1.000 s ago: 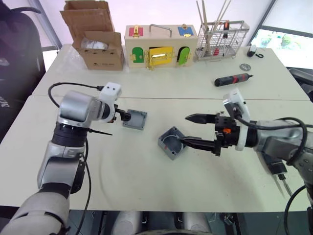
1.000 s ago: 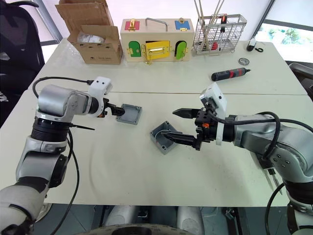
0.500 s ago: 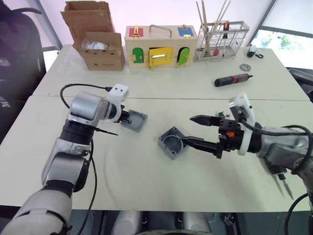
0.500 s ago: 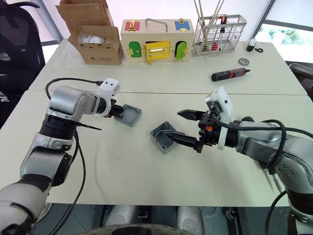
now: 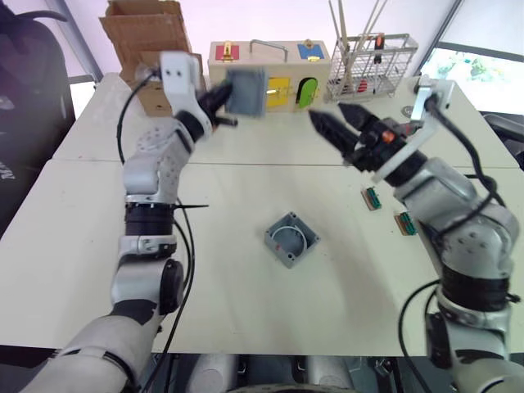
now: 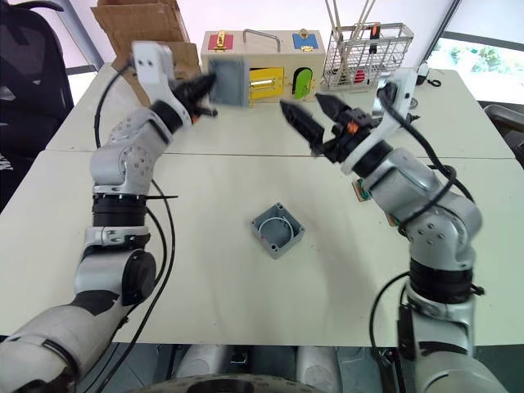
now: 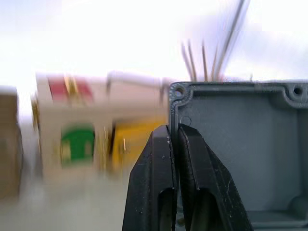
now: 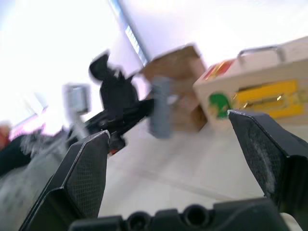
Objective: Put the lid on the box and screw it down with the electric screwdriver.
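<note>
The left gripper (image 7: 174, 139) pinches the flat grey plastic lid (image 5: 246, 90) by its thin rim; light, stiff, probably slippery. The right gripper (image 5: 337, 123) gapes wide, empty.

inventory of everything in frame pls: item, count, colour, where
lid: 1, grey, held up in the air by the left gripper, above the far half of the table
box: 1, grey, open side up, mid table
cardboard box: 1, brown, open, far left
wooden box: 1, pale wood with green, yellow, red and blue parts, far centre
wire rack: 1, metal, holding sticks, far right
table: 1, off-white
left gripper: black fingers shut on the lid's rim, raised
right gripper: black fingers open, raised, holding nothing
</note>
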Robot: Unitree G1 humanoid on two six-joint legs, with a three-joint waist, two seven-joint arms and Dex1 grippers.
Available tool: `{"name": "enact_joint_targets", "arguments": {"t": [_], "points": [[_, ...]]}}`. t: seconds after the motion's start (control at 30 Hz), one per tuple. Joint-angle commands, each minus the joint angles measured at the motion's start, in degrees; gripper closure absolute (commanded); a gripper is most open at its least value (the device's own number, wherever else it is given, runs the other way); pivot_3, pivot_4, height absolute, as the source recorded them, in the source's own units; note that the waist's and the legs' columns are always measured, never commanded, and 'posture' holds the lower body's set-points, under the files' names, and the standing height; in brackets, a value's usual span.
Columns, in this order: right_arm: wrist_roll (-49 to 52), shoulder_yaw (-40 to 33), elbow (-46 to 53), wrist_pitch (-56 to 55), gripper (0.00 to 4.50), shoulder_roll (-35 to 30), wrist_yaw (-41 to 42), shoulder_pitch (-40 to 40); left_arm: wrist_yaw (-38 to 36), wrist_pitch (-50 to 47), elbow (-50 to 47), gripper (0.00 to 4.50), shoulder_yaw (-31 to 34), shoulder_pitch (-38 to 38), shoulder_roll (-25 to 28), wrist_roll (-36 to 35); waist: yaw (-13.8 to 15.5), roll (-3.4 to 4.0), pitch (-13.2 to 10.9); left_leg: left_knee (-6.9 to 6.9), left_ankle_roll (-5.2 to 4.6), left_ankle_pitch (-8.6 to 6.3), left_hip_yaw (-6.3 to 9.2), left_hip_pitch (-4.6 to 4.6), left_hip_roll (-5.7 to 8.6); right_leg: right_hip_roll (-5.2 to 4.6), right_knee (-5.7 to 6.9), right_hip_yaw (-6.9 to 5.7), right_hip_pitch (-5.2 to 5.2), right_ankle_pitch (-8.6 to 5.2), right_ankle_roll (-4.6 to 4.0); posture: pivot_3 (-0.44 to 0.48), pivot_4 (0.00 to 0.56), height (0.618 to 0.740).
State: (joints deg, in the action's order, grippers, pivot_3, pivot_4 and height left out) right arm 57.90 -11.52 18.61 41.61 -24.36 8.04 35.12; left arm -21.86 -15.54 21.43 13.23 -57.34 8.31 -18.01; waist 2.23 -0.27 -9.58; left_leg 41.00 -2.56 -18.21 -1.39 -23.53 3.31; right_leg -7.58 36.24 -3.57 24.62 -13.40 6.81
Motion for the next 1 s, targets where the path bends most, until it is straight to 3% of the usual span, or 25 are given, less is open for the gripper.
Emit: {"name": "enact_joint_targets", "arguments": {"t": [0.03,0.37,0.93,1.0], "points": [[-2.65,1.69,0.26,-1.54,0.00,0.08,2.96,4.05,-5.24,9.56,1.92,4.48,-2.47,-2.01,-3.02,-0.77,-0.04,0.00,0.00,0.01,0.00,0.00,-0.02,0.00,0.01,0.00,0.01,-0.01,0.00,0.00,0.00,0.000,0.150,0.694],[-4.40,2.47,1.16,0.67,0.00,-2.92,9.92,4.56,-10.41,12.56,-1.69,4.48,-7.34,0.29,-3.65,-0.39,-1.11,0.00,0.00,0.02,-0.07,-0.01,-0.06,0.00,-0.03,0.04,0.02,-0.01,0.00,0.02,0.04,0.000,0.150,0.694],[-4.29,1.72,1.93,2.62,0.00,-2.30,9.32,5.15,-13.79,12.69,-5.45,4.48,-10.02,2.83,-1.61,-0.31,-1.50,0.00,0.00,0.02,-0.09,-0.01,-0.03,0.00,-0.04,0.03,0.02,0.00,0.01,0.02,0.04,0.000,0.150,0.694],[-4.46,1.85,1.82,2.62,0.68,-2.16,9.23,5.31,-13.79,12.55,-5.53,4.50,-10.04,2.73,-1.58,-0.34,-1.50,0.01,0.00,0.02,-0.09,-0.01,-0.03,0.00,-0.04,0.02,0.02,0.00,0.01,0.02,0.04,0.000,0.150,0.694]]}}
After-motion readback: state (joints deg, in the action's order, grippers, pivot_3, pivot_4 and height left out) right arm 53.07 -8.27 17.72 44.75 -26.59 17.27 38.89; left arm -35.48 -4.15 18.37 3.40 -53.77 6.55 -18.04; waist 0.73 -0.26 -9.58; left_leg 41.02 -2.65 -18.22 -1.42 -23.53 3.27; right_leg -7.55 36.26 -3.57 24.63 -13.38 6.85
